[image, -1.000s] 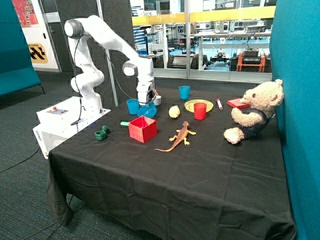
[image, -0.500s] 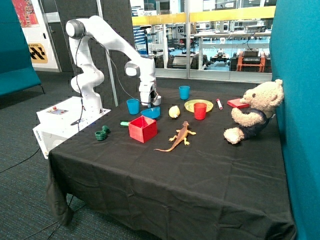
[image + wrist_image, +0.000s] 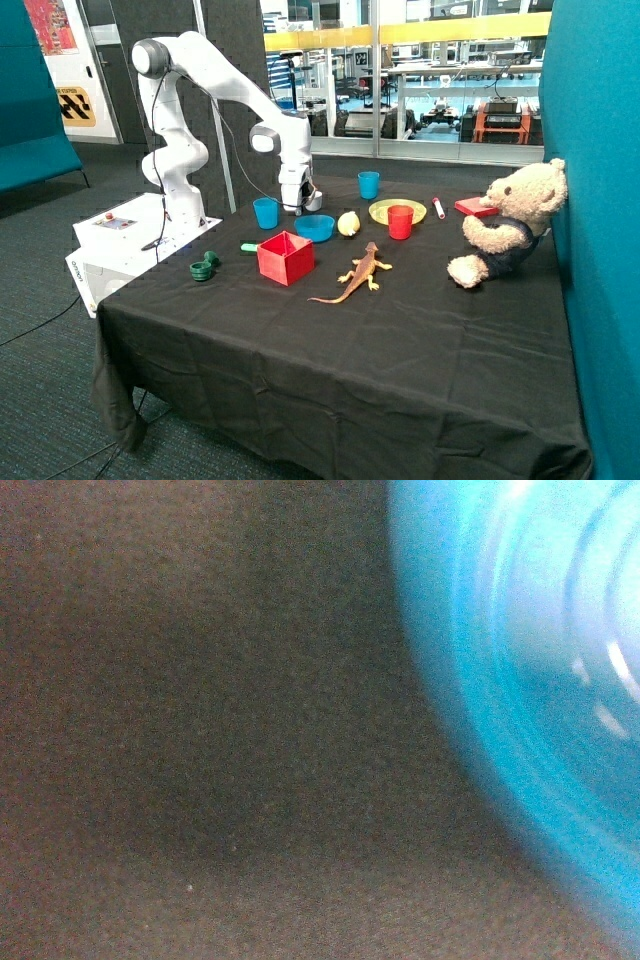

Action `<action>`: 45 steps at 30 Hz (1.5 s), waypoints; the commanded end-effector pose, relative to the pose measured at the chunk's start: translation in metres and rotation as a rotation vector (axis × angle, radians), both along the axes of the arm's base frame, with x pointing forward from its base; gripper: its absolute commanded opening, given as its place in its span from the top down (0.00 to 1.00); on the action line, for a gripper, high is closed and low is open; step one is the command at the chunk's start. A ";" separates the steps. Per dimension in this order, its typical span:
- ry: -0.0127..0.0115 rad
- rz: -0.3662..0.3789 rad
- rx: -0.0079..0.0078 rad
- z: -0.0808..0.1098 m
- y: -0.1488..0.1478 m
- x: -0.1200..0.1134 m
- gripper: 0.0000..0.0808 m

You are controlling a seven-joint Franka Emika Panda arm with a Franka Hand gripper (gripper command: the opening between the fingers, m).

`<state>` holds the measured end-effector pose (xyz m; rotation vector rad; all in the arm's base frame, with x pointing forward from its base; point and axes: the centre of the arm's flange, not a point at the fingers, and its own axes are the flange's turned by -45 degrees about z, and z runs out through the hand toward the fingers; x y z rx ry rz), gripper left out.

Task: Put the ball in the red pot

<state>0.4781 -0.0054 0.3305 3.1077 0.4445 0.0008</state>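
Claw [image 3: 297, 205] empty, whether open or closed I cannot tell; it hangs low by the blue bowl [image 3: 315, 228], with the ball [image 3: 347, 223] on the worktop [image 3: 400, 330] just right of that bowl, far-right of the red pot [image 3: 286, 257]. Reaching across could clip the bowl and send the ball rolling.

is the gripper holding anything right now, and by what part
No, nothing. The gripper is low by the blue bowl; no grasp is visible. The ball lies untouched on the table.

A robotics lab: glass partition [image 3: 400, 80] showing workbenches and equipment beyond.
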 end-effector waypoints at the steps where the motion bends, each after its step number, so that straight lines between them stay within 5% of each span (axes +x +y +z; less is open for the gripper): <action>1: 0.0008 0.023 0.0022 0.016 0.002 0.005 0.08; 16: 0.0009 0.088 0.0021 0.049 0.020 0.018 0.00; 29: 0.0009 0.101 0.0021 0.075 0.030 0.057 0.00; 45: 0.0009 0.083 0.0021 0.077 0.033 0.086 0.00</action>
